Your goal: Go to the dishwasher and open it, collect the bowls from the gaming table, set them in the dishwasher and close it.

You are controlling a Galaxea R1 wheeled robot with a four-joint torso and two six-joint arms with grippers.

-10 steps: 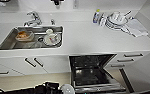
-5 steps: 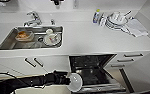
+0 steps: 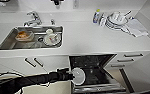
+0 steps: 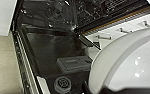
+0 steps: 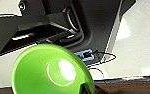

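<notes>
The dishwasher (image 3: 96,72) stands open under the counter, its door (image 3: 98,88) folded down and its inside dark. My left arm reaches in from the left, and the left gripper (image 3: 70,74) is shut on the rim of a white bowl (image 3: 78,75) held over the door. The left wrist view shows that bowl (image 4: 131,65) close up, above the door's inner face (image 4: 51,50). In the right wrist view a bright green bowl (image 5: 51,72) sits right at the right gripper (image 5: 87,88), which is shut on its rim. The gaming table is out of view.
The sink (image 3: 6,43) holds dirty dishes, with a tap (image 3: 33,17) behind it. A stack of white dishes (image 3: 116,18), a bottle (image 3: 96,15) and a cloth (image 3: 137,27) lie at the counter's back right. White drawers (image 3: 131,56) and cabinet doors (image 3: 33,62) flank the dishwasher.
My left arm has stretched to the right, carrying the white bowl over the open dishwasher door. The counter and sink look the same.
</notes>
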